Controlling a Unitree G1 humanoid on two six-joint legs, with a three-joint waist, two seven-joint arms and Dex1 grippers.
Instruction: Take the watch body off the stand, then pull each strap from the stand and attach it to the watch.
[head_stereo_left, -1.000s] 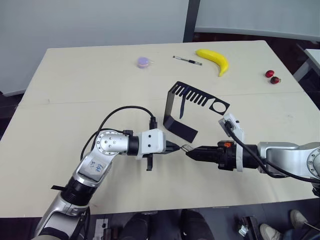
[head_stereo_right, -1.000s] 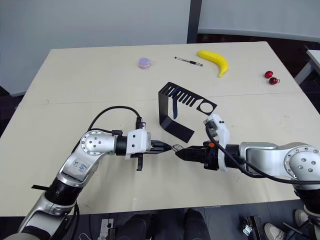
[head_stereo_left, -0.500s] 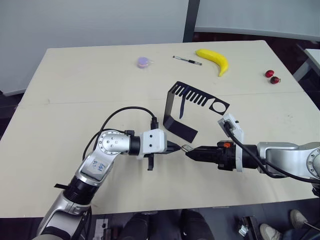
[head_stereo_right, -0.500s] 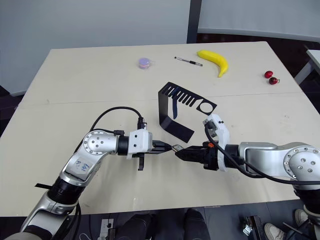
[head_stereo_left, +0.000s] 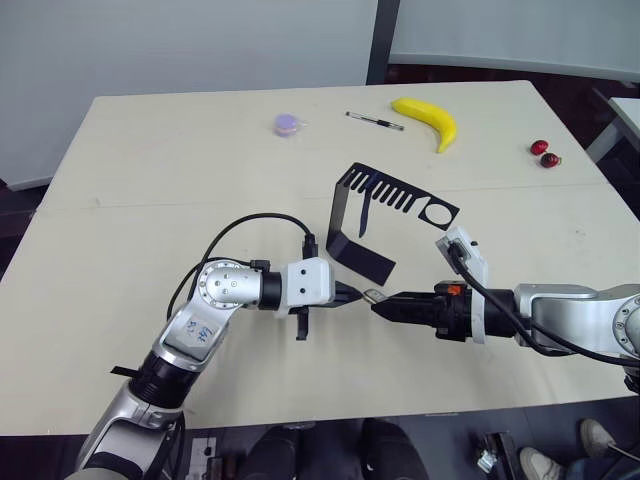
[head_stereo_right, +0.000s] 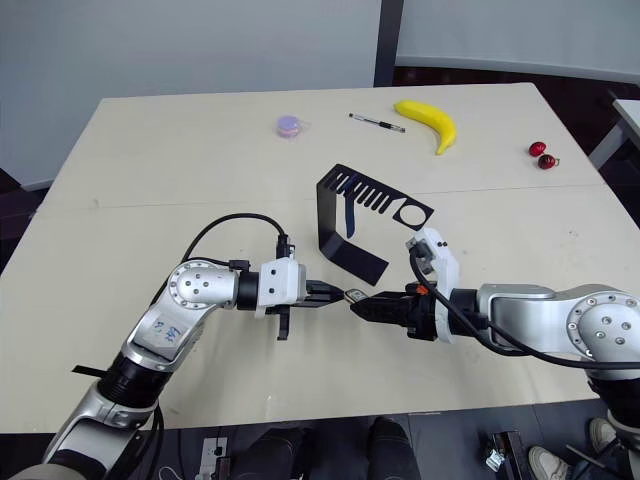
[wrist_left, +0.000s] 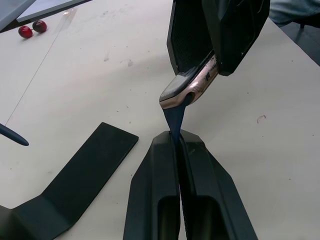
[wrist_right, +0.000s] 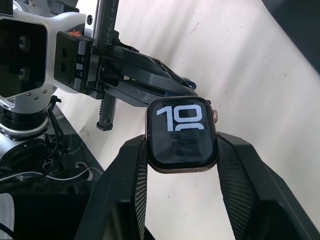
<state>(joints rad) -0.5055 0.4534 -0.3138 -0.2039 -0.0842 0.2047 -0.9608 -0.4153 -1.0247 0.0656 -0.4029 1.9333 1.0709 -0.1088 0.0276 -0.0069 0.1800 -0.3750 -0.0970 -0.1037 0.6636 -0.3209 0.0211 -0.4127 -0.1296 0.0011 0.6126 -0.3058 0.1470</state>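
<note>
Lighting: bright, even, diffuse, from overhead. Shadows: soft and short beneath the stand (head_stereo_left: 372, 222) and banana (head_stereo_left: 428, 121) on the table (head_stereo_left: 150, 180). Glare: faint sheen on the tabletop. Focus: head views sharp; near fingers (wrist_left: 160, 200) in the left wrist view slightly soft.

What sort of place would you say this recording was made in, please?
Probably a lab or office test room: a plain pale table carrying unrelated props, a banana, a pen and cherries, before bare grey partition walls.

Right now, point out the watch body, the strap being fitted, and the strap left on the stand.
watch body (wrist_right: 181, 134): right wrist view, middle of its screen.
strap being fitted (wrist_left: 173, 116): left wrist view, blue end meeting the case.
strap on the stand (head_stereo_left: 365, 214): left eye view, its hanging length.
</note>
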